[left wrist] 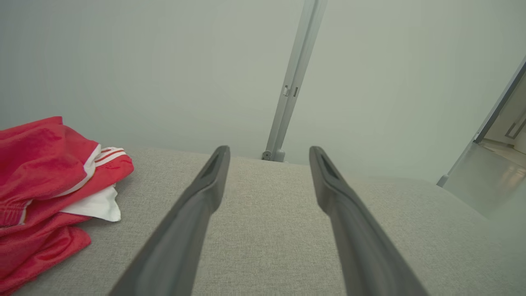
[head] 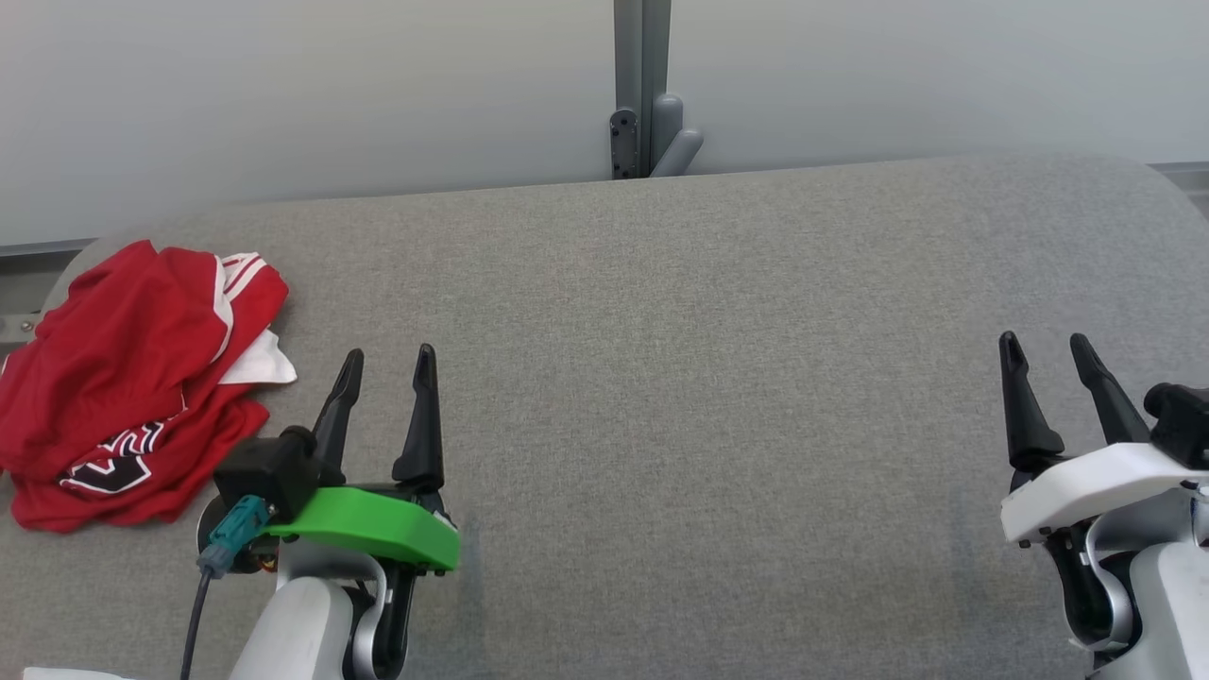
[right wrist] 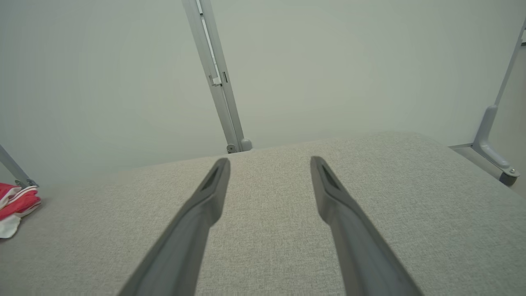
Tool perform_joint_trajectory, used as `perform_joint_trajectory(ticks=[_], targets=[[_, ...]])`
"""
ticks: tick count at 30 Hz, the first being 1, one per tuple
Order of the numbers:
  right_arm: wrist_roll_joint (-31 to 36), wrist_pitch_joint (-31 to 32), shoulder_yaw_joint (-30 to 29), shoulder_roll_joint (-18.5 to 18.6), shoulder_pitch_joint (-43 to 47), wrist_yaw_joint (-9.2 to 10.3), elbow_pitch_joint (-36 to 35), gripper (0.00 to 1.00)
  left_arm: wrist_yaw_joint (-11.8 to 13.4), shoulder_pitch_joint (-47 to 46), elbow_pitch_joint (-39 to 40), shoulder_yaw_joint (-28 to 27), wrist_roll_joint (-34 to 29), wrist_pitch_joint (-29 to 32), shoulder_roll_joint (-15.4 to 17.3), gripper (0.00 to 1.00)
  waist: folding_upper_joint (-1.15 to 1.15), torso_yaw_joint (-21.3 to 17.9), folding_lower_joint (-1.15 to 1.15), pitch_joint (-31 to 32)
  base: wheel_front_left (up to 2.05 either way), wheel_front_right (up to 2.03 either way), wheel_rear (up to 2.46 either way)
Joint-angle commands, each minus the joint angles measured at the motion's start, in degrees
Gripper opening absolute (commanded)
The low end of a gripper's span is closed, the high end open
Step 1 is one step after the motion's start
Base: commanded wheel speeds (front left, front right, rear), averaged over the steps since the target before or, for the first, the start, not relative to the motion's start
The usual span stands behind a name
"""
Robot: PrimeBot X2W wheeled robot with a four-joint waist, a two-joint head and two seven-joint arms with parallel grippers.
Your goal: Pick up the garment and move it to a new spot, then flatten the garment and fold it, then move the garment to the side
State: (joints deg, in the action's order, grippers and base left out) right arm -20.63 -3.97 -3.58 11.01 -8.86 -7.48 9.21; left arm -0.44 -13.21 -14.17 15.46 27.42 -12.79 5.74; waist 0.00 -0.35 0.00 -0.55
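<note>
A crumpled red garment (head: pixel 123 378) with white trim and a black-and-white print lies at the far left of the grey fabric table (head: pixel 680 378). It also shows at the left of the left wrist view as the garment (left wrist: pixel 45 185), and at the far left edge of the right wrist view as the garment (right wrist: pixel 16 203). My left gripper (head: pixel 389 364) stands open just right of it, not touching, nothing between its fingers (left wrist: pixel 205 193). My right gripper (head: pixel 1047 348) stands open at the table's right side, far from the garment, its fingers (right wrist: pixel 328 193) bare.
A pale wall runs behind the table, with a grey metal post and bracket (head: pixel 642 123) at the back middle. The table's rounded corners fall away at the far left and far right. Another grey bracket (right wrist: pixel 493 156) stands past the table's right end.
</note>
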Motion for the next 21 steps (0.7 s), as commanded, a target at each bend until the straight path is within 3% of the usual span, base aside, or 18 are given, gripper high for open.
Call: perform_joint_trajectory(ticks=[1,21], targets=[[1.80,-1.05,0.43,0.06,0.42,-0.01,-0.86,1.00,0.42,0.41,0.64,-0.31,-2.13,0.50,0.36,1.00,0.00,-0.02,0.00,0.06,0.00,0.00,0.00],[7.96,-6.12,2.01,-2.41,3.02,-0.02,-1.06,1.00,2.22,2.26,1.75,-1.35,-9.88,3.95,0.57,1.00,0.00,0.05,0.00,0.49,0.00,0.00,0.00]])
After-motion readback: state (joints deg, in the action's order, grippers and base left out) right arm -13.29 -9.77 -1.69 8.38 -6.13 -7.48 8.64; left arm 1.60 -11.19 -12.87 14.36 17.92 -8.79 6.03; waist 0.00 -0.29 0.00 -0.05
